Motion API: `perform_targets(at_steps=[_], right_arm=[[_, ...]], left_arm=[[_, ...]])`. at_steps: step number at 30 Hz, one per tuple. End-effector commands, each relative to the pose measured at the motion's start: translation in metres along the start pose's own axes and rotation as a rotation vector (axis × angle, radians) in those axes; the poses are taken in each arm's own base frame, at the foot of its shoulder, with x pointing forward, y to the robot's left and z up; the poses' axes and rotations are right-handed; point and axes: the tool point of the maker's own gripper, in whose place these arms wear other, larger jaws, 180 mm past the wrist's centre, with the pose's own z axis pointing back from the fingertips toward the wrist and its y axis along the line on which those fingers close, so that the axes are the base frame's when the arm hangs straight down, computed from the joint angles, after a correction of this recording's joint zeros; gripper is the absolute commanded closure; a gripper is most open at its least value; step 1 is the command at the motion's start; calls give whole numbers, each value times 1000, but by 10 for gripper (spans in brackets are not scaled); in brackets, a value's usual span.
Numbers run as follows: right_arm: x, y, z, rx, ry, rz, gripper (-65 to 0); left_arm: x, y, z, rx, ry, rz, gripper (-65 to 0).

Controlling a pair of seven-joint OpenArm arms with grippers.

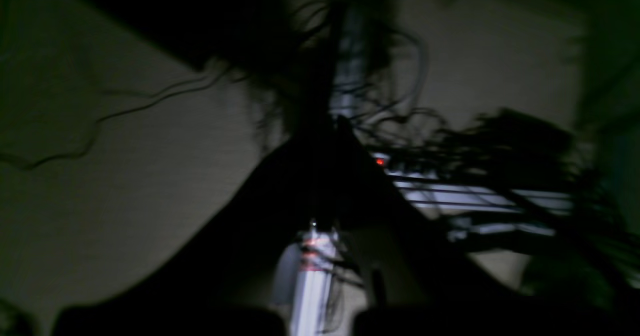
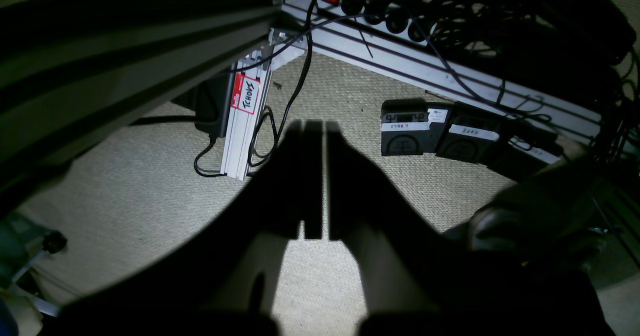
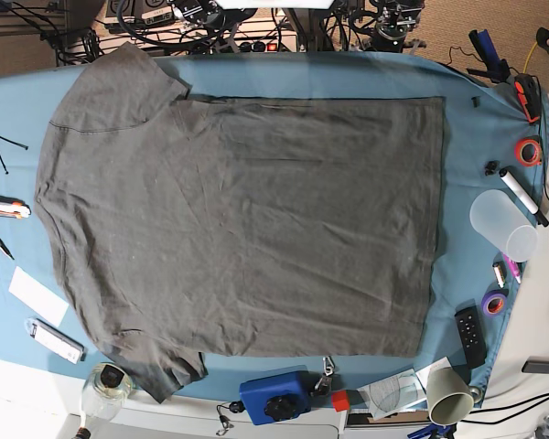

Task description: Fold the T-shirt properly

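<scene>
Lying flat, the soft grey T-shirt (image 3: 247, 229) covers the blue cloth (image 3: 462, 229); both pincers pressed together, empty.

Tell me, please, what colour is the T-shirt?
Dark charcoal grey, plain; the T-shirt shows best in the base view.

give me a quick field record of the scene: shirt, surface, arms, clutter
shirt: large dark charcoal-grey cotton T-shirt, spread flat, unfolded, sleeves out
surface: blue table cloth under it
right gripper: jaws shut, empty, pointing at the carpeted floor
left gripper: dark and blurred, shut, nothing visibly held
arms: neither over the table in the base view
clutter: clear plastic cup, blue box
</scene>
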Motion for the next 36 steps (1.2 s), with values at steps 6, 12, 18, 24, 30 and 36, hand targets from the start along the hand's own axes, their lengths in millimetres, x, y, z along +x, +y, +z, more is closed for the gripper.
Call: perform_targets(at_steps=[6, 12, 18, 24, 30, 36], right_arm=[[0, 2, 0, 5, 3, 3, -19], [-12, 2, 1, 4, 71, 3, -19], [-20, 2, 1, 5, 106, 3, -19], [-24, 3, 2, 6, 114, 2, -19], [-52, 9, 6, 12, 158, -2, -19], [-83, 9, 17, 1, 166, 3, -19]], left_arm=[[-34, 1, 12, -65, 152, 21, 0], [-72, 13, 41, -77, 216, 62, 0], [-88, 26, 65, -69, 221, 92, 0], [-90, 39, 72, -48, 231, 69, 0], [-91, 45, 77, -64, 238, 69, 0], [-102, 61, 93, -37, 267, 58, 0]])
